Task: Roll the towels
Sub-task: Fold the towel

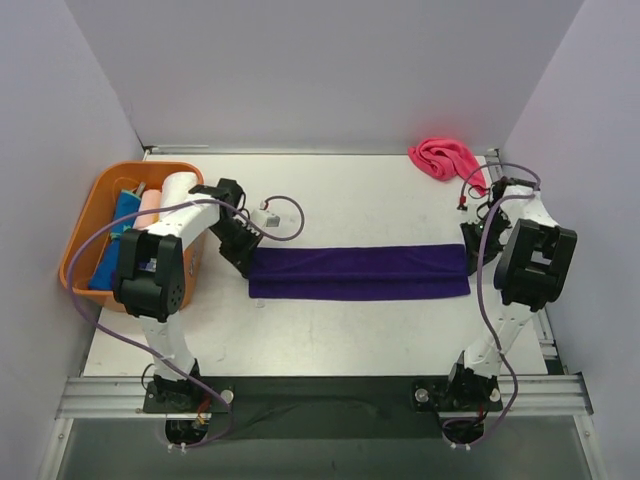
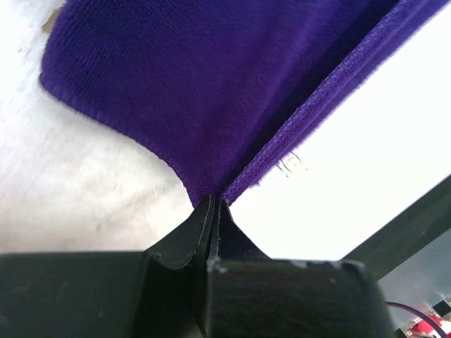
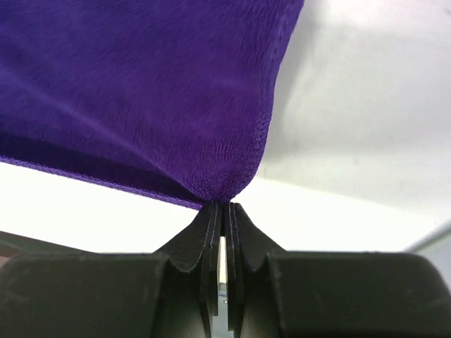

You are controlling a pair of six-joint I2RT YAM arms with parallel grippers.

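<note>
A dark purple towel (image 1: 358,272) lies folded into a long flat strip across the middle of the table. My left gripper (image 1: 246,262) is shut on its left end corner; the left wrist view shows the purple towel (image 2: 211,91) pinched at the fingertips (image 2: 213,204). At the strip's right end my right gripper (image 1: 470,252) is shut on the other corner, and the right wrist view has the purple towel (image 3: 141,91) caught between its tips (image 3: 225,205). A crumpled hot pink towel (image 1: 443,157) sits at the back right.
An orange basket (image 1: 90,215) stands at the left, behind my left arm. It holds rolled towels: white (image 1: 177,186), pale pink (image 1: 150,203) and blue (image 1: 118,240). Walls close in the table on three sides. A metal rail (image 1: 320,392) runs along the near edge.
</note>
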